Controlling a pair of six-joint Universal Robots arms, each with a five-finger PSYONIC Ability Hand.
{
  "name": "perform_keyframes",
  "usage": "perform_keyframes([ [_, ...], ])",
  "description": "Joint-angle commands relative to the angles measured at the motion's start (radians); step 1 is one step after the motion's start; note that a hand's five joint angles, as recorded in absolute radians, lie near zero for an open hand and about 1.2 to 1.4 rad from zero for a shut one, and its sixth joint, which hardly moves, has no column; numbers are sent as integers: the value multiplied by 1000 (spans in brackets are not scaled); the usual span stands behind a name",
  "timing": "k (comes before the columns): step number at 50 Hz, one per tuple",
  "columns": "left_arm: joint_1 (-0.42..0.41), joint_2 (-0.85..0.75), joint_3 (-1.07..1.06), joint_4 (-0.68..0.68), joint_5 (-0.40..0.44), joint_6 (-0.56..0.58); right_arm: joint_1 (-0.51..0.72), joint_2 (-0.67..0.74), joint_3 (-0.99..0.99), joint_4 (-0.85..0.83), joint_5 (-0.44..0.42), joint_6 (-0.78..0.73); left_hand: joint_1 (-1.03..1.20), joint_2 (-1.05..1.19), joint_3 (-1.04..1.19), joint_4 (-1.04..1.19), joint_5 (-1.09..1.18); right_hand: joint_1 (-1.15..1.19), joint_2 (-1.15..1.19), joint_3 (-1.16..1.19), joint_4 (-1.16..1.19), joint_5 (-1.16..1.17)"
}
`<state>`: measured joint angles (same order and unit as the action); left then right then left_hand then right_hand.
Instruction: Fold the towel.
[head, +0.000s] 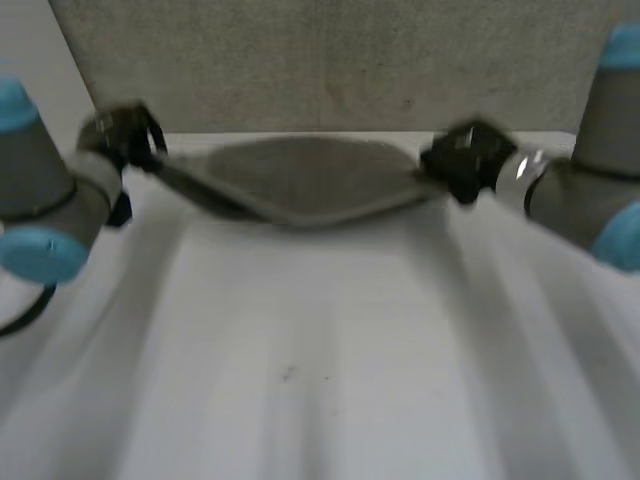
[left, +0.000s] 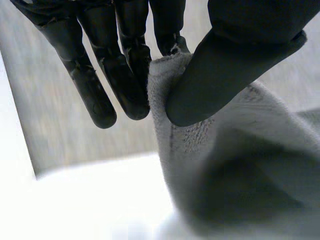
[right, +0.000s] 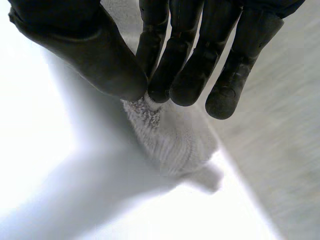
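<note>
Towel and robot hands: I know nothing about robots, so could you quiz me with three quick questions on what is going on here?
1. Pick one: how does the left robot hand hold the towel?
A. pinched between thumb and fingers
B. draped over straight fingers
C. crumpled inside a closed fist
2. True or false: the right robot hand hangs open, clear of the towel.
3. Short answer: how many robot hands hold the towel?

Key: 1 A; 2 false, it pinches the towel too; 3 two, one at each end, with the towel stretched between them.
</note>
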<state>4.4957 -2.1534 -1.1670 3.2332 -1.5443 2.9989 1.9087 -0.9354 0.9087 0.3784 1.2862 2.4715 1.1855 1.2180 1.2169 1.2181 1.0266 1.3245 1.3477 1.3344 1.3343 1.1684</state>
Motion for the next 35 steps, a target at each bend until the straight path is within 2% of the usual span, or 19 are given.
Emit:
perform_keyframes([
  [1,13,63,-385,158,108,29,-2,-2,353,-91,2,-37,211,178,179,178,195,72,49,62,62,53],
  [3,17,89,-459,163,112,51,-8,-14,461,-165,2,-37,211,178,179,178,195,72,49,62,62,53],
  [13,25,202,-508,174,105,61,-33,-135,651,-392,-7,13,211,178,179,178,195,64,41,54,54,46],
  [15,26,210,-510,185,104,54,-43,-146,688,-453,-7,53,211,178,179,178,195,-366,-389,-376,-376,-384],
  [16,31,217,-511,195,102,54,-43,-146,688,-454,-7,53,211,178,179,178,195,-368,-391,-377,-377,-386],
  [19,51,231,-516,201,102,52,-71,-145,717,-524,-10,96,211,178,179,178,195,-754,-777,-764,-764,-772],
  [31,82,245,-531,201,102,51,-148,-155,653,-532,-13,102,211,178,179,178,195,-864,-887,-874,-874,-882],
  [35,91,256,-539,201,107,51,-166,-160,603,-506,-54,78,211,178,179,178,195,-884,-907,-894,-894,-903],
])
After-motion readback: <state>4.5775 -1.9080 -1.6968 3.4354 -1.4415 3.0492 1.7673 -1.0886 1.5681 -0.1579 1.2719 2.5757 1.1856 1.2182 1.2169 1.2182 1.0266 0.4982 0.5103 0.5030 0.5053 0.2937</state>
